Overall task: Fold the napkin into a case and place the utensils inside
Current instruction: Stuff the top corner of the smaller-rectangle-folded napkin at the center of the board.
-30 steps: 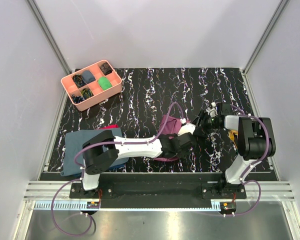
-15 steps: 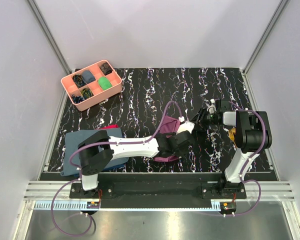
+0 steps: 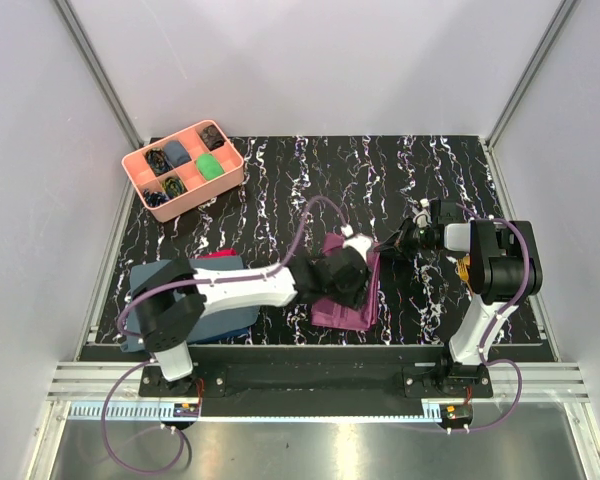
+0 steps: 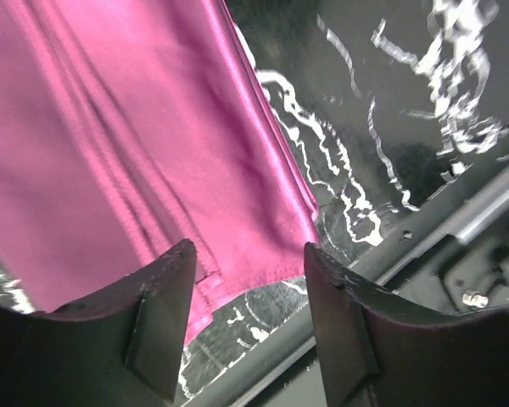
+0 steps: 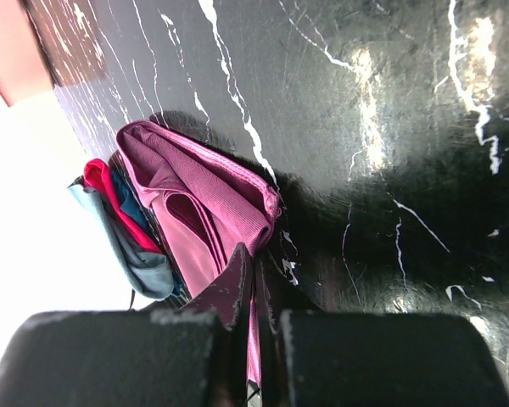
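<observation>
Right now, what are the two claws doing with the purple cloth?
Left gripper open over napkin corner. Right gripper shut on napkin edge. Napkin folded oblong, lying on table. Nothing seen blocking.

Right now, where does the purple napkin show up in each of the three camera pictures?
Top external: napkin low centre, near the table's front edge.
Left wrist: napkin fills the upper left.
Right wrist: napkin left of centre, beside a red cloth and a blue cloth.
Shared landmark: the black, white-veined table under it in every view.
</observation>
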`<state>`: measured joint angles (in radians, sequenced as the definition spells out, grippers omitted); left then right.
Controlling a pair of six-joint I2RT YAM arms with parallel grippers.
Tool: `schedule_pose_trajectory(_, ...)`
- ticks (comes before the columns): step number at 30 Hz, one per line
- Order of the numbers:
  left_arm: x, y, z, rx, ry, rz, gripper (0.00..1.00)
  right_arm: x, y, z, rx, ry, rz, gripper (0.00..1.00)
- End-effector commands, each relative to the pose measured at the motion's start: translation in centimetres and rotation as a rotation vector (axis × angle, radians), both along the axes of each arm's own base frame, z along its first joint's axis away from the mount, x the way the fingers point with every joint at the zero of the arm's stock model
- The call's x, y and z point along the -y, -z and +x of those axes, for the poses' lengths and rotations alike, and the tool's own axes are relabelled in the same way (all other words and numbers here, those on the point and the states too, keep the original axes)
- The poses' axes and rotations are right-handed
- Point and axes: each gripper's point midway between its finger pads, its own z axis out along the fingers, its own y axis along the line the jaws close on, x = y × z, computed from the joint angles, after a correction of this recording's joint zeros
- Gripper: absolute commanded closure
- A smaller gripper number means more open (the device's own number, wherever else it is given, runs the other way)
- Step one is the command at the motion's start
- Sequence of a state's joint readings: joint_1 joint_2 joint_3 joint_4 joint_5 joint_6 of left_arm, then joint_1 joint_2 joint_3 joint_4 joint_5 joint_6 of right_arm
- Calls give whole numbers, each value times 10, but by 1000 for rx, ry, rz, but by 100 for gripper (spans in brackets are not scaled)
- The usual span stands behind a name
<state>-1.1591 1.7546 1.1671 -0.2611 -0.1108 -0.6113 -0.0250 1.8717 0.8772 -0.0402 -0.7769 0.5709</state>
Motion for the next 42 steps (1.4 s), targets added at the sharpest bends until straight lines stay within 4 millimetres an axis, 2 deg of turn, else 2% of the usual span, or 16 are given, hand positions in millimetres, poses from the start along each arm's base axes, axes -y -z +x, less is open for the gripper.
schedule_pose_trajectory(1,-4,-60,57,14,-68,-231,59,-3,-13,10,65,-14,3,100)
schedule_pose_trajectory(3,-6,-56,83,8,-99,-267,73,-3,-15,9,66,-16,4,100)
schedule_pose_trajectory(4,-5,-64,102,15,-103,-311,79,-3,-15,10,67,-14,0,100)
schedule_pose_trajectory(5,-4,-61,111,12,-99,-313,86,-3,-18,10,70,-15,-3,100)
schedule_pose_trajectory(6,-2,-43,119,-8,-96,-279,90,-2,-18,10,73,-15,-5,100)
schedule_pose_trajectory(7,5,-50,131,3,-85,-289,93,-2,-18,9,68,-14,-7,100)
schedule_pose_trajectory(8,8,-45,136,5,-78,-278,96,-2,-19,9,69,-16,-12,100)
schedule_pose_trajectory(9,11,-29,141,-7,-74,-254,96,-1,-19,10,70,-16,-16,100)
schedule_pose_trajectory(10,16,-30,146,-3,-69,-262,98,-1,-19,9,68,-16,-16,100)
schedule_pose_trajectory(12,17,-12,152,-19,-80,-234,100,-1,-22,8,69,-16,-14,100)
schedule_pose_trajectory(13,16,-10,158,-13,-94,-232,100,-1,-21,8,68,-16,-16,100)
schedule_pose_trajectory(20,13,7,166,-21,-119,-231,100,0,-23,6,69,-17,-24,100)
schedule_pose_trajectory(24,13,31,166,-58,-132,-210,100,-1,-27,6,71,-17,-19,100)
schedule_pose_trajectory(29,6,50,165,-79,-158,-179,100,-5,-41,6,94,-18,-18,100)
schedule_pose_trajectory(38,6,62,164,-101,-172,-183,100,-57,-85,6,145,-18,34,100)
schedule_pose_trajectory(42,5,62,160,-108,-173,-202,100,-70,-89,16,137,61,74,100)
